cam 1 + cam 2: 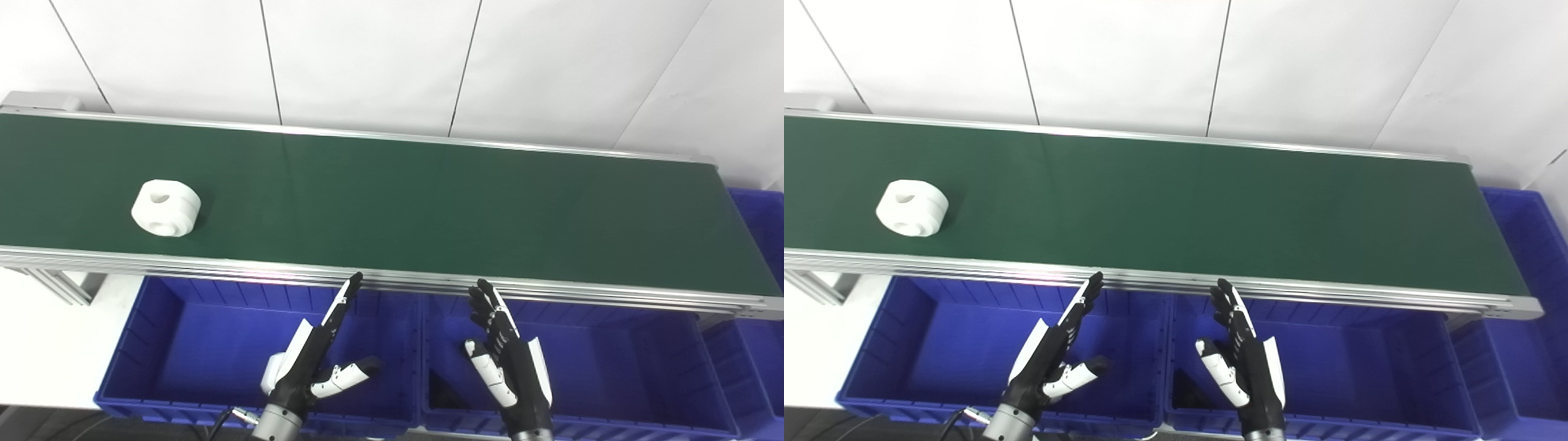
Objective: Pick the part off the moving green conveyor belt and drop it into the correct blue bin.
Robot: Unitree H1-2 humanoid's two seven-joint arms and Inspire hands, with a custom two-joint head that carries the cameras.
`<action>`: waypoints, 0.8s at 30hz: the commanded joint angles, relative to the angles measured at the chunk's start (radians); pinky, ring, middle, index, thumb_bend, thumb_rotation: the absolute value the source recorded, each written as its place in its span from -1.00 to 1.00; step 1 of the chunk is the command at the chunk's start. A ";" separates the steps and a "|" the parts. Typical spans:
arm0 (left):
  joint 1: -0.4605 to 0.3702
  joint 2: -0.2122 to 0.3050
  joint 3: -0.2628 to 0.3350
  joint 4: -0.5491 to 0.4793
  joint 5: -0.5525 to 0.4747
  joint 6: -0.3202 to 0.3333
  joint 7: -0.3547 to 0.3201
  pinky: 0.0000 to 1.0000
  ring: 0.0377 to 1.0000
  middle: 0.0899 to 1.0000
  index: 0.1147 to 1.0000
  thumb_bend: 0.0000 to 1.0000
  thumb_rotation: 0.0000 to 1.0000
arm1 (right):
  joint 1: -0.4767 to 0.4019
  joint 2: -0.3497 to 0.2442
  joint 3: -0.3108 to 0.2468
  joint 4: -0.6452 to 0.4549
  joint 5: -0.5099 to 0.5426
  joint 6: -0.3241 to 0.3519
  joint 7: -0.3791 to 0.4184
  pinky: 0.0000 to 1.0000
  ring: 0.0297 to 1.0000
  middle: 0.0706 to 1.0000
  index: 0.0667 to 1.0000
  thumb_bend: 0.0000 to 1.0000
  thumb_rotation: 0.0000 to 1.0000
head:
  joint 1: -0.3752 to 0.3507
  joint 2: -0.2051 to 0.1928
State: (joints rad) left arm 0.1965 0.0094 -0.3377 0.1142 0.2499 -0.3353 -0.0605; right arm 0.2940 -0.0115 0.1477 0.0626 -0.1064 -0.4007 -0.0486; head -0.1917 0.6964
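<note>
The white part [166, 207], a chunky ring-shaped piece with a hole on top, sat on the green conveyor belt [429, 208] toward its left end, nearer the front rail, well apart from both hands. The left hand [315, 358] hovered over the left blue bin [131, 343], released, fingers straight and pointing at the belt's edge, thumb splayed, holding nothing. The right hand [508, 358] was likewise released and empty over the middle blue bin [674, 361]. A third bin [759, 226] stood past the belt's right end.

Step in hand looked like waiting and lining up for the pick (nothing grasped yet). To do it well: the left hand was nearer, so it should probably take the part; lead the target if the belt carries it along, come down from above with fingers wide enough to span the ring's outer wall, close on opposite sides, lift clear of the front rail before moving to a bin. Which bin is correct could not be told.
</note>
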 commanded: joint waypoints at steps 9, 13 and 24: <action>-0.013 -0.006 -0.006 -0.025 0.006 -0.035 -0.001 1.00 1.00 1.00 1.00 0.47 0.60 | -0.007 0.002 -0.001 -0.014 -0.004 -0.058 0.004 0.82 0.86 0.83 0.93 0.45 0.53 | 0.000 0.001; -0.012 -0.006 -0.008 -0.027 0.008 -0.030 -0.002 1.00 1.00 1.00 1.00 0.48 0.60 | -0.006 0.000 -0.001 -0.015 -0.004 -0.061 0.003 0.82 0.85 0.83 0.93 0.43 0.52 | 0.002 0.001; -0.010 -0.008 -0.007 -0.028 0.011 -0.033 0.000 1.00 1.00 1.00 1.00 0.48 0.61 | -0.006 0.000 -0.002 -0.012 -0.009 -0.065 -0.003 0.79 0.84 0.82 0.93 0.43 0.52 | 0.003 -0.002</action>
State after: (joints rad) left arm 0.1961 0.0089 -0.3397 0.1142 0.2619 -0.3358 -0.0603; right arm 0.2920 -0.0131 0.1459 0.0680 -0.1135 -0.4010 -0.0491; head -0.1902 0.6934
